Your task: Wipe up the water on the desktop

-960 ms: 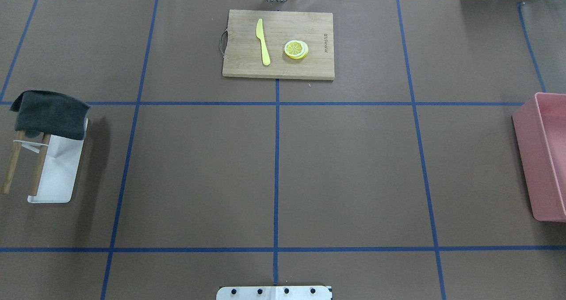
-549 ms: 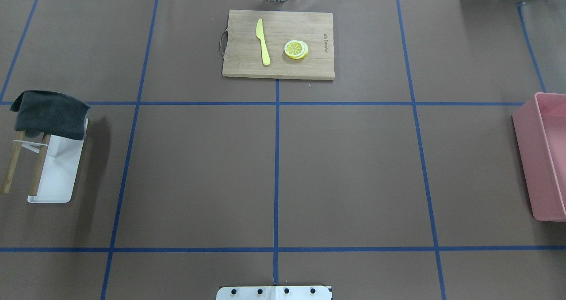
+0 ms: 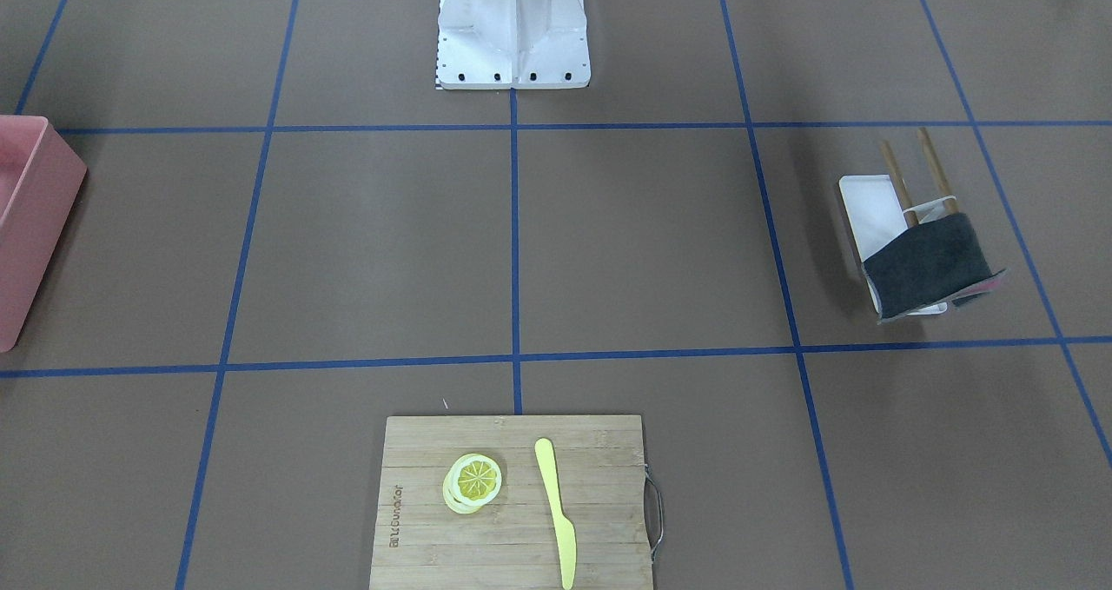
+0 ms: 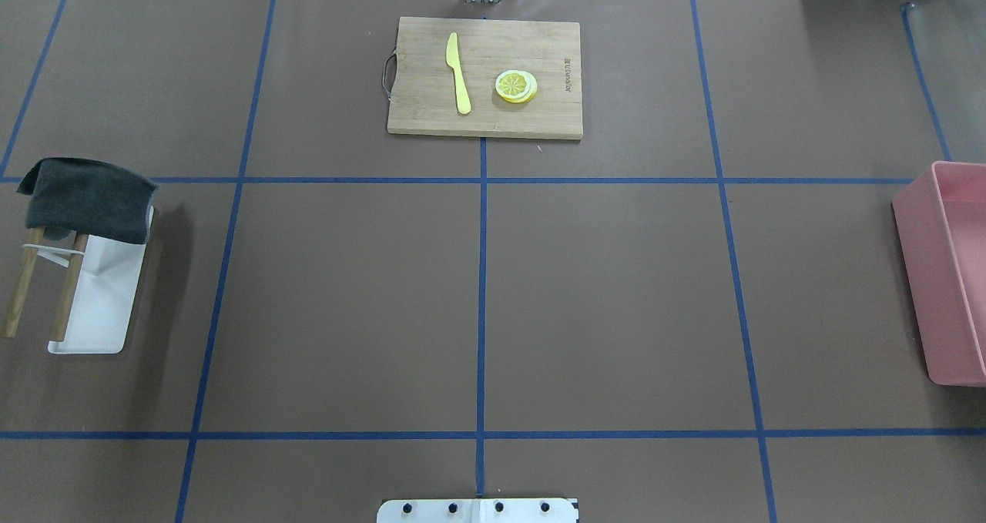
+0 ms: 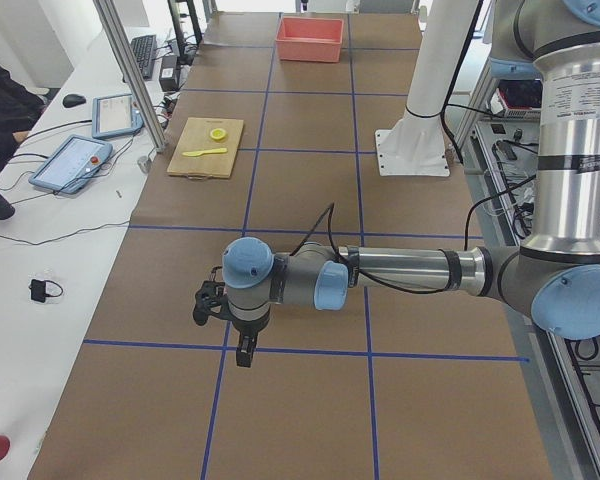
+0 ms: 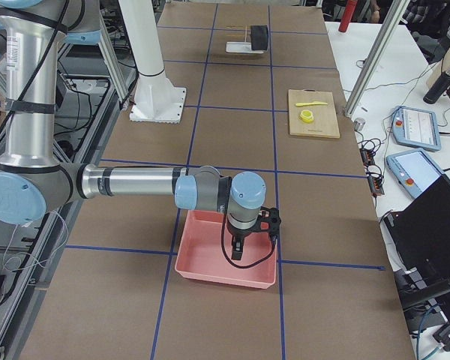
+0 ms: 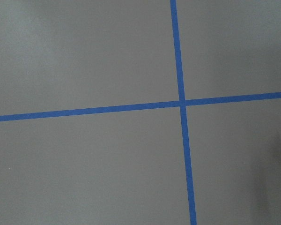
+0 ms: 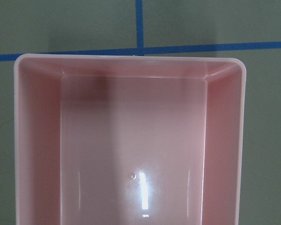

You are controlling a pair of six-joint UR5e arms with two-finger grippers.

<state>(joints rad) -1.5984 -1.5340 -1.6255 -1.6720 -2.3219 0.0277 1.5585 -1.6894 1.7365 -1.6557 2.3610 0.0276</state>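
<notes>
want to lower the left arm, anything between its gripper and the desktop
Nothing visible does. The left gripper hangs above bare desktop, and its wrist view shows only brown surface with a blue tape crossing beneath it.

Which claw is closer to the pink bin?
Right. The right claw hangs over the pink bin; the left claw is over the desktop at the table's opposite end.
</notes>
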